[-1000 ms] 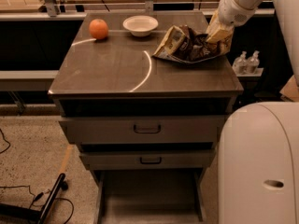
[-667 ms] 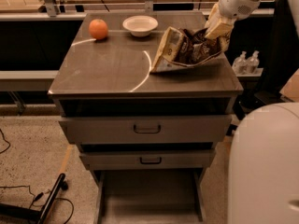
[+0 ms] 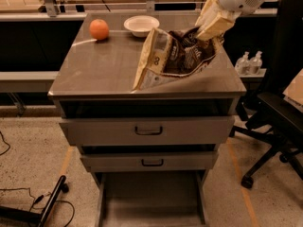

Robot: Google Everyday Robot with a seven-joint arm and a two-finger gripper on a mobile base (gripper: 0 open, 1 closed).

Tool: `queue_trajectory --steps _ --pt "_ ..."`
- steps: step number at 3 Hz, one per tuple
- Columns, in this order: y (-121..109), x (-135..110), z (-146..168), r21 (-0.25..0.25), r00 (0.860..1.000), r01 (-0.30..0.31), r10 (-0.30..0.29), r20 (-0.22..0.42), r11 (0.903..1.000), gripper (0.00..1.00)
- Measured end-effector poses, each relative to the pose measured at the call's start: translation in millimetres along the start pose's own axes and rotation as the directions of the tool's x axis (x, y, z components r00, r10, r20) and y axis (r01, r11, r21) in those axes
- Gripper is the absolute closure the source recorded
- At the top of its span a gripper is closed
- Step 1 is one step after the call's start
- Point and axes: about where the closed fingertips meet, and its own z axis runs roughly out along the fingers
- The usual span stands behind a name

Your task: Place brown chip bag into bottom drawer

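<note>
One bag [image 3: 175,56] hangs from the gripper [image 3: 215,25], which is at the upper right, over the back right part of the cabinet top [image 3: 94,65]. The jaws are closed on the upper right corner of the bag. The bag is crumpled foil, dark brown in the middle with pale print, and tan at the left side and along the lower edge. It slopes down and to the left from the jaws. Its low left corner is near the front edge of the top, but I cannot tell if it touches there.

The top is a grey metal sheet with a curved light streak on it. Far left of the jaws, near the back edge, lies an orange [image 3: 99,29]. A white bowl [image 3: 141,25] stands between the orange and the jaws. To the right and below the jaws, two small bottles [image 3: 249,63] stand on a ledge, and a black chair [image 3: 279,108] is on the speckled floor [image 3: 28,164].

Below the jaws, two drawers [image 3: 147,130] with dark handles are a little open. Under them the bottom drawer [image 3: 151,202] is pulled out far, and its grey floor and low side walls show.
</note>
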Motion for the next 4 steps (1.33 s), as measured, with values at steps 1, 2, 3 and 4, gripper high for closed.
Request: queue_trajectory --steps 1,2,3,4 --pt "38 -34 2 -0.024 1.0 -0.015 0.015 0.025 0.9996 1.0" --pt "74 -49 11 -0.007 0.998 -0.043 0.044 0.054 0.999 1.0" --pt "92 -34 38 -0.045 0.997 -0.072 0.074 0.036 0.9963 1.0" --pt "104 -44 31 -0.037 0.993 -0.121 0.121 -0.008 0.9919 1.0"
